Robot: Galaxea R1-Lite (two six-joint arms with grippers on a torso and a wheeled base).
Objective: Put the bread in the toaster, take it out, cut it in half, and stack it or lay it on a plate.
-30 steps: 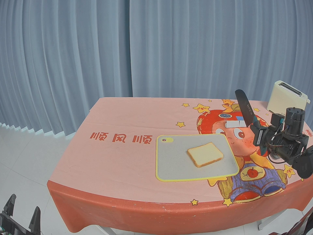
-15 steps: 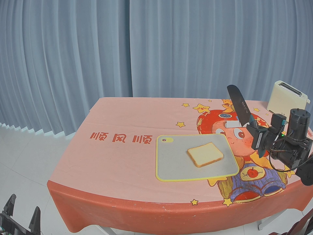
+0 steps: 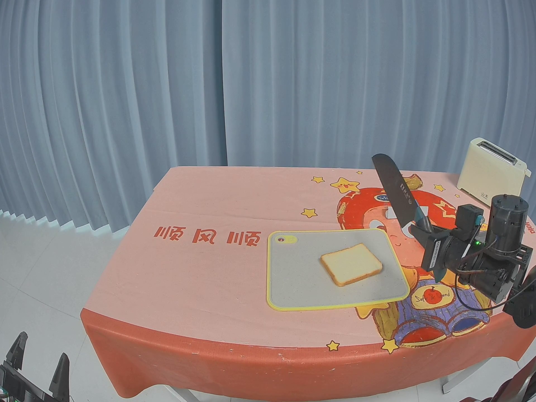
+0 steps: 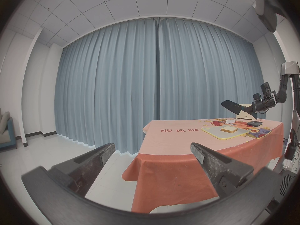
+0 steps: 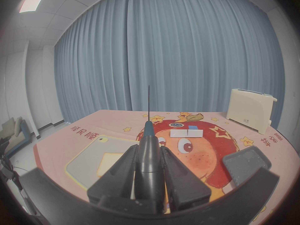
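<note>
Black and spread wide with nothing between them, the jaws of the left gripper [image 3: 40, 348] hang low beside the worktop's near-left corner, well apart from everything on it; the left wrist view shows the same broad gap [image 4: 152, 147]. A salmon-pink printed cloth covers the worktop [image 3: 212, 274]. On it lies a flat grey cutting board with a yellow rim [image 3: 296, 277], and toward the board's right half rests the pale square slice of bread [image 3: 351, 264], flat, whole and uncut. To the right of the board, a black-bladed kitchen knife [image 3: 397, 191] has its dark handle clamped tight in the jaws of the right gripper [image 3: 432, 244]. Its blade rises at a tilt up and to the left above the board's far right corner. The right wrist view shows the blade edge-on, as a thin upright line [image 5: 148, 103]. The bread sits below and to the left of these jaws, near them but clear of both jaws and blade. Two small white blocks [image 5: 186, 132] lie just behind the knife on the cartoon print. A dark grey rounded rectangular plate [image 5: 247, 163] sits near the worktop's right edge, and a cream two-slot toaster [image 3: 491, 171] stands at the far right corner.
</note>
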